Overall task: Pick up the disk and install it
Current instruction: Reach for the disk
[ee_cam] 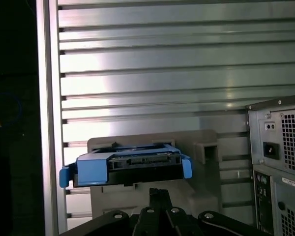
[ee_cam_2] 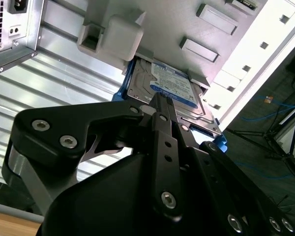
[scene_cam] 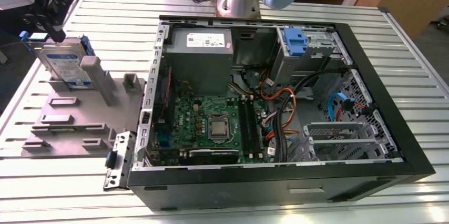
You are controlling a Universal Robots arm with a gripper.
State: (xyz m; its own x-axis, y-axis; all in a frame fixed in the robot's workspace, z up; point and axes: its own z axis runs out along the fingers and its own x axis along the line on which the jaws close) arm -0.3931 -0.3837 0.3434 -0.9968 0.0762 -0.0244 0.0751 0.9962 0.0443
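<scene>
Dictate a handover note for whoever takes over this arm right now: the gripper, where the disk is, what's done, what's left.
Gripper: fingers shut with nothing between them, tips close to the disk's upper edge. I can't tell if they touch it.
Disk: stands on edge in the grey holder on the slatted table, to the exterior view's left of the open computer case.
Done: the arm is at the disk.
Left: the disk is not yet picked up and not yet installed.

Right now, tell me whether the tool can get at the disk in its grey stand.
Probably yes: the tool hangs close over the disk, which stands upright with its top edge bare.
</scene>
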